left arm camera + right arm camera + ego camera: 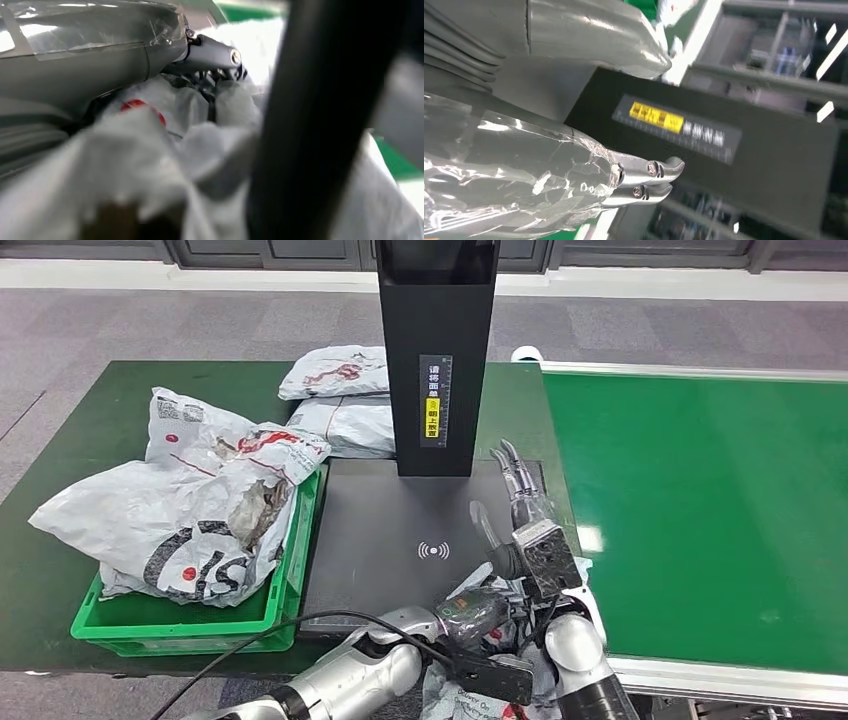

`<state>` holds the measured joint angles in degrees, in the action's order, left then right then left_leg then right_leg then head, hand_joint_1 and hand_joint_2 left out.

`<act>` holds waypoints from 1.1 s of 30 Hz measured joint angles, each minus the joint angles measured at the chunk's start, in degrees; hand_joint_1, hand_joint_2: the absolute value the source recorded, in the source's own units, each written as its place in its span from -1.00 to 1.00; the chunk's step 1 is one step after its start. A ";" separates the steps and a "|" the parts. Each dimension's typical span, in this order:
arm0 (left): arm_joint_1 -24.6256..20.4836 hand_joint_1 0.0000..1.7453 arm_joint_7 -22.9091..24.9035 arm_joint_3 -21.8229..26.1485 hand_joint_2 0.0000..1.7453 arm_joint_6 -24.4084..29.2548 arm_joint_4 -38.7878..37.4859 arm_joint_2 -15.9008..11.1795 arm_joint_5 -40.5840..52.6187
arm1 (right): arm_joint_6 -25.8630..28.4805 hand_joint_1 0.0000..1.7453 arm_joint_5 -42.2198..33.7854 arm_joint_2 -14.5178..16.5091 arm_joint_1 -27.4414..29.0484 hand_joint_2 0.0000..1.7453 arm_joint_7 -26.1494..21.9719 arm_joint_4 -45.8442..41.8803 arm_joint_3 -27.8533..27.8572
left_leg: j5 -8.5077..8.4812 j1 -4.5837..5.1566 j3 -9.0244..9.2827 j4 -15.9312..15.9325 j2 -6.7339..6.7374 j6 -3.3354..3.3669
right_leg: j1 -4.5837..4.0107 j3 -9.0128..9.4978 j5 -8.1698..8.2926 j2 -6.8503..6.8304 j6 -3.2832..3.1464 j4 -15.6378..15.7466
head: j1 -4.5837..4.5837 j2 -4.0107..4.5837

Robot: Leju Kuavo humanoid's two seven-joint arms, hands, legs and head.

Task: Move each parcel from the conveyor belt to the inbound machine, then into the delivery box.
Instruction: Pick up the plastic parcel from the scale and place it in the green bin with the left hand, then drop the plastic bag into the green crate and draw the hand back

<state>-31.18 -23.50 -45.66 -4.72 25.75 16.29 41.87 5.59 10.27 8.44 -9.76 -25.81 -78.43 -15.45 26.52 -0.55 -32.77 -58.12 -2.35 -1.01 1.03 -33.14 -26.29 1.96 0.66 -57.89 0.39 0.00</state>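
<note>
Grey carpet floor (120, 325), dark green table (85, 420), dark cabinets (280, 252)

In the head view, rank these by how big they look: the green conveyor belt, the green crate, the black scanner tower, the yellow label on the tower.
1. Green conveyor belt, though cut off by the frame.
2 and 3. Green crate and black scanner tower: too close to rank, since parcels cover much of the crate.
4. Yellow label, clearly smallest.

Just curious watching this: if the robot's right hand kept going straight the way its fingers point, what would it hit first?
Probably the black upright column of the inbound machine. The right hand hovers over the machine's flat plate, fingers aimed toward the column, though depth is hard to judge.
</note>
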 joint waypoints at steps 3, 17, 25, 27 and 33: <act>0.29 1.00 -0.01 1.73 1.00 11.48 1.45 -0.20 -1.91 | 0.98 -1.00 0.00 0.06 2.93 -1.00 -0.09 -3.74 1.27 | 0.00 0.02 -0.05 0.00 0.08 -0.02 | -0.02 -0.12 0.03 0.09 -0.03 0.00 | 0.01 0.00; 2.83 1.00 3.26 30.06 1.00 34.37 37.27 -6.87 -10.00 | 3.28 -1.00 -4.00 0.15 6.65 -1.00 -1.88 -8.45 3.67 | -0.35 -0.12 -0.79 0.03 0.15 -0.36 | -0.17 -0.96 0.33 0.24 -0.28 -0.14 | 0.01 0.00; 4.31 1.00 1.25 33.16 1.00 40.21 42.65 -7.54 -7.88 | 3.60 -1.00 -4.47 0.16 6.58 -1.00 -1.99 -8.44 3.67 | -0.35 -0.10 -0.96 0.02 0.12 -0.34 | -0.09 -1.11 0.33 0.16 -0.26 -0.14 | 0.01 0.00; 4.92 1.00 -1.20 35.81 1.00 43.29 45.58 -7.39 -4.21 | 4.00 -1.00 -5.01 0.21 6.74 -1.00 -2.39 -8.43 3.67 | -0.35 -0.10 -1.00 0.02 0.15 -0.34 | -0.11 -1.17 0.34 0.18 -0.26 -0.14 | 0.00 0.00; 7.62 1.00 -13.65 51.20 1.00 44.82 57.77 -4.01 1.28 | 4.18 -1.00 -5.77 0.69 8.67 -1.00 -4.05 -8.23 3.69 | -0.32 -0.14 -1.01 0.05 0.19 -0.38 | -0.20 -1.23 0.29 0.20 -0.32 -0.15 | 0.01 0.00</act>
<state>-23.56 -37.16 5.54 40.10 83.52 12.27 43.15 9.76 4.50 9.13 -1.09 -29.86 -86.66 -11.75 26.19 -0.68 -33.78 -58.07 -2.16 -1.40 0.83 -34.36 -25.99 2.15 0.35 -58.04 0.39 0.00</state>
